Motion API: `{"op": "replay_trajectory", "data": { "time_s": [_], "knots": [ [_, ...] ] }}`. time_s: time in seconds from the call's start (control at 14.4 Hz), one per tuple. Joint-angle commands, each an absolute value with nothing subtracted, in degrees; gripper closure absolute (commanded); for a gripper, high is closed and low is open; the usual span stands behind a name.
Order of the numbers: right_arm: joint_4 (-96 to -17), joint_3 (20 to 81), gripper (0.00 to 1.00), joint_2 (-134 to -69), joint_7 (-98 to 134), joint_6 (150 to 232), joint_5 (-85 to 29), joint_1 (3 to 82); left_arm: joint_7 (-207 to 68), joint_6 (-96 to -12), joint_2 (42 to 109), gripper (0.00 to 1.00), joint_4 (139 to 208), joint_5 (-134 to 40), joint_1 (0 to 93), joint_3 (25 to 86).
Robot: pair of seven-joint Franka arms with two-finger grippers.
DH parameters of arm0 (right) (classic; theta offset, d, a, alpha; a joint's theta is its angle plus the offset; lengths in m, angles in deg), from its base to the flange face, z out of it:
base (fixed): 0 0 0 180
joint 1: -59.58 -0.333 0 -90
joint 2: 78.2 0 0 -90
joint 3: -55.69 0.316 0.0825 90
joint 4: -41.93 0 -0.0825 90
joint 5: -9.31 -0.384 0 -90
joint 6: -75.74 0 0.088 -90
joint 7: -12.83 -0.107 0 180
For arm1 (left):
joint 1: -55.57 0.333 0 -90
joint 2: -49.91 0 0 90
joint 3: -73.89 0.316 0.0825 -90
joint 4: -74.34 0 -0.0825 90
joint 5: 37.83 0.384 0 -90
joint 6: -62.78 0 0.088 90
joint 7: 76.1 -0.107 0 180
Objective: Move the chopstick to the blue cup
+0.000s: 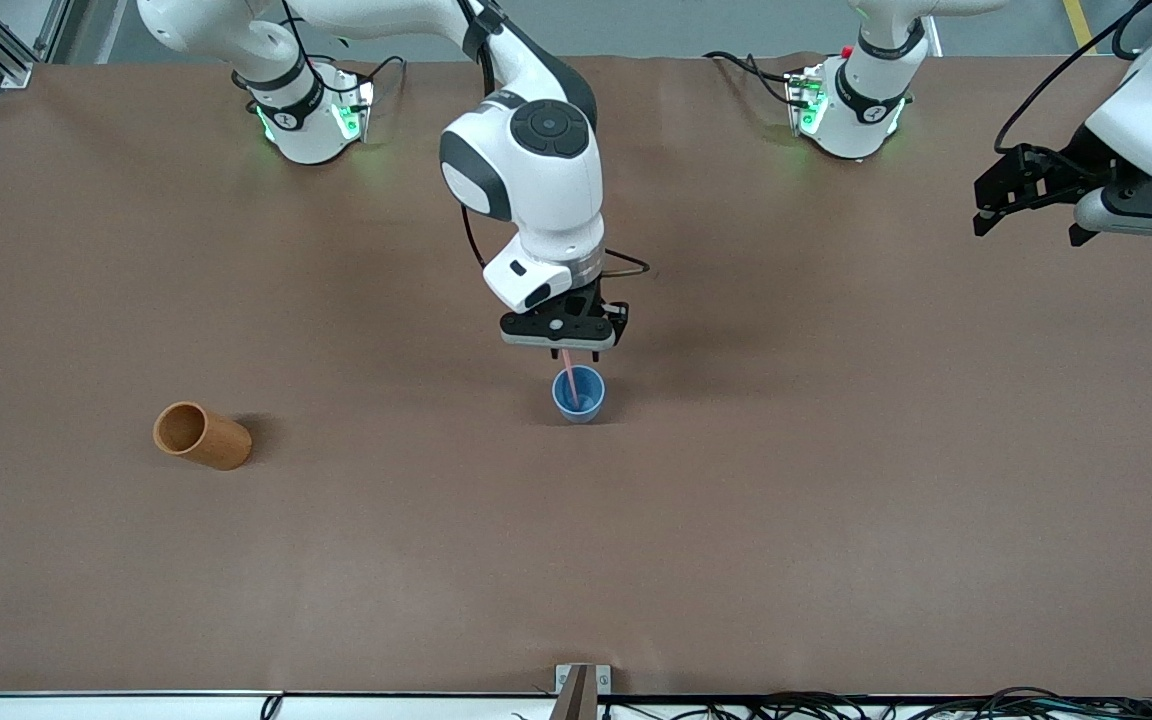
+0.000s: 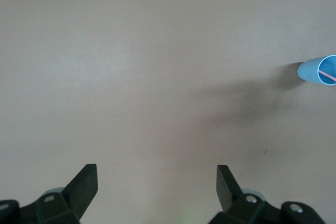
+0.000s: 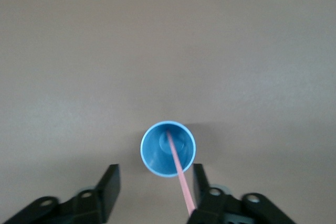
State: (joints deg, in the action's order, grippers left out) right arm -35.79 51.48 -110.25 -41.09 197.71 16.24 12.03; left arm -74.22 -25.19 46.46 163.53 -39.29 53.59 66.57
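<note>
The blue cup (image 1: 578, 395) stands upright near the middle of the table. The pale pink chopstick (image 1: 569, 378) has its lower end inside the cup and leans over the rim. My right gripper (image 1: 563, 350) hovers just above the cup and is open. In the right wrist view the cup (image 3: 157, 153) sits between the spread fingers of the right gripper (image 3: 156, 174), and the chopstick (image 3: 178, 169) rises right beside one finger (image 3: 202, 182). My left gripper (image 1: 1026, 232) is open and empty, waiting over the left arm's end of the table. It shows open in its wrist view (image 2: 157, 169), with the cup (image 2: 315, 70) far off.
A brown wooden cup (image 1: 201, 435) stands upright toward the right arm's end of the table, a little nearer the front camera than the blue cup. The brown table (image 1: 836, 500) is bare around the blue cup.
</note>
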Motion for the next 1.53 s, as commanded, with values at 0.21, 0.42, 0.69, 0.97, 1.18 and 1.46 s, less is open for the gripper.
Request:
{"op": "replay_trajectory", "data": {
  "time_s": [0.21,0.42,0.69,0.97,1.18,1.46],
  "knots": [
    [-36.20,51.91,0.00,-103.18,-33.84,196.94,15.91,19.31,-75.22,-25.37,46.66,0.00,163.02,-39.67,54.25,66.42],
    [-36.38,52.09,0.00,-98.43,-30.34,192.91,15.82,24.66,-75.13,-25.29,46.74,0.00,162.93,-39.76,54.34,66.42],
    [-36.47,51.91,0.00,-92.28,-18.84,184.39,14.50,33.80,-74.78,-24.85,48.50,0.00,160.12,-39.94,54.34,66.50],
    [-37.08,51.82,0.00,-88.41,-5.56,177.61,14.41,44.43,-74.78,-24.85,48.59,0.00,160.03,-39.85,54.34,66.50],
    [-40.41,51.91,0.00,-85.42,2.26,176.55,14.24,51.38,-74.60,-24.85,48.59,0.00,160.03,-39.76,54.34,66.50],
    [-45.50,51.74,0.00,-79.89,10.53,172.17,10.46,57.63,-74.52,-24.85,48.59,0.00,160.03,-39.67,54.34,66.50]
  ]
}}
